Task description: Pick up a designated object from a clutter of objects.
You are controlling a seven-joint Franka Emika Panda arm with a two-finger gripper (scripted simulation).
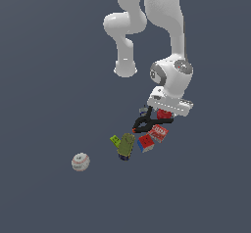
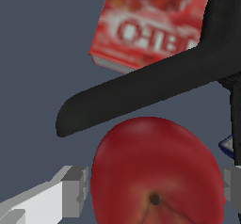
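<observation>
The red apple (image 2: 155,171) fills the near part of the wrist view, its dimpled top facing the camera. My gripper (image 2: 155,190) is open and straddles it, one grey finger (image 2: 70,190) on each side, very close to the skin. A thin dark gap shows at one side. In the exterior view the gripper (image 1: 165,110) is low over the apple (image 1: 164,114), at the far end of the clutter. The hand hides only part of the apple there.
A black clamp (image 1: 146,124) lies right beside the apple, its handle (image 2: 141,91) crossing just past it. Beyond are the red printed box (image 1: 159,132), a multicoloured cube (image 1: 145,143), an olive-green bottle (image 1: 126,146) and a green block (image 1: 114,140). A baseball (image 1: 80,162) sits apart.
</observation>
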